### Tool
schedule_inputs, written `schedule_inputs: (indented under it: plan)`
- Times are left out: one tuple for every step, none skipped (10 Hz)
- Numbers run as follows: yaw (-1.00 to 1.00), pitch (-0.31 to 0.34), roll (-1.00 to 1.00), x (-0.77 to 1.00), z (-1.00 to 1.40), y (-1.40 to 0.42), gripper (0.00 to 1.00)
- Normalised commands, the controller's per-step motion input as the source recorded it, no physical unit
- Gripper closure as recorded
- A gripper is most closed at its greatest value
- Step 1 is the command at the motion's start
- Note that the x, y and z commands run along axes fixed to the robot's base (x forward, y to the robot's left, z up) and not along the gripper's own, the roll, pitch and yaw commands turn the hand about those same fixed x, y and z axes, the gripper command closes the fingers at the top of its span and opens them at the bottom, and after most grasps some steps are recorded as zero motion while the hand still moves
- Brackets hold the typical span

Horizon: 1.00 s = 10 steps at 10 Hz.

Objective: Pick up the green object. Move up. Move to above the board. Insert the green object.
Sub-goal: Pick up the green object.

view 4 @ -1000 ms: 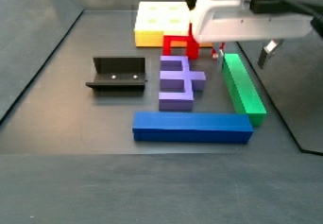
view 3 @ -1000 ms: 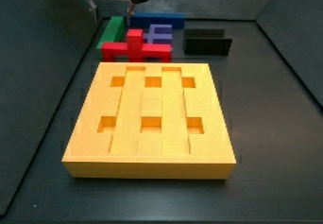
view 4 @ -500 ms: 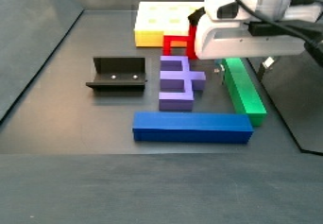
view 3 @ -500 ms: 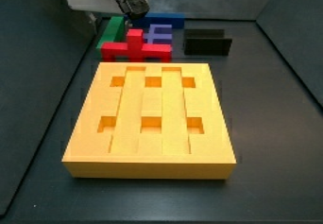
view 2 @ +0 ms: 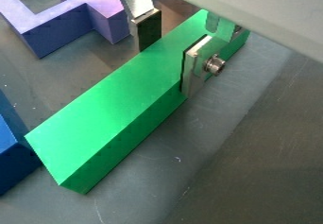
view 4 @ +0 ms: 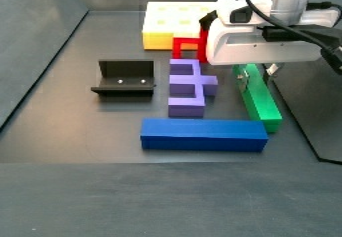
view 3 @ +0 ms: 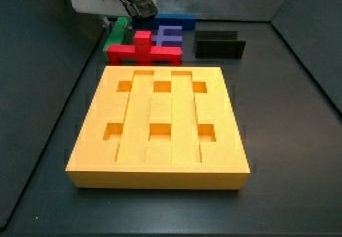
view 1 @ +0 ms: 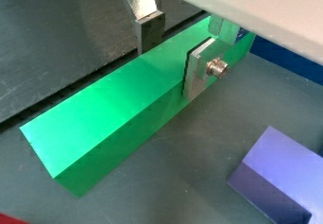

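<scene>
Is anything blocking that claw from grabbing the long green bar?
Nothing visible. In both wrist views the gripper straddles the long green bar, one silver finger on each side, with only bare bar between them.

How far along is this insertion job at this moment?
Nothing is finished yet. In hand: the gripper straddles the green object, which lies on the floor, fingers either side; whether they are clamped is unclear. Left: grasp, lift, carry over the board, whose grooves and holes sit empty, and insert.

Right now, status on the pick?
Gripper down over green object, jaws astride it, closing. Bar flat on floor. Board clear; purple piece alongside.
</scene>
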Motion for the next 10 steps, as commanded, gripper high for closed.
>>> schedule_inputs:
  plan:
    - [0.0, 0.0, 0.0, 0.0, 0.0, 0.0, 1.0]
    - [0.0, 0.0, 0.0, 0.0, 0.0, 0.0, 1.0]
    - [0.0, 0.0, 0.0, 0.0, 0.0, 0.0, 1.0]
    - [0.0, 0.0, 0.0, 0.0, 0.0, 0.0, 1.0]
    - [0.0, 0.0, 0.0, 0.0, 0.0, 0.0, 1.0]
    - [0.0, 0.0, 0.0, 0.0, 0.0, 0.0, 1.0]
    - [0.0, 0.0, 0.0, 0.0, 0.0, 0.0, 1.0]
    - [0.0, 0.0, 0.0, 0.0, 0.0, 0.0, 1.0]
    - [0.0, 0.0, 0.0, 0.0, 0.0, 0.0, 1.0]
    - [0.0, 0.0, 0.0, 0.0, 0.0, 0.0, 1.0]
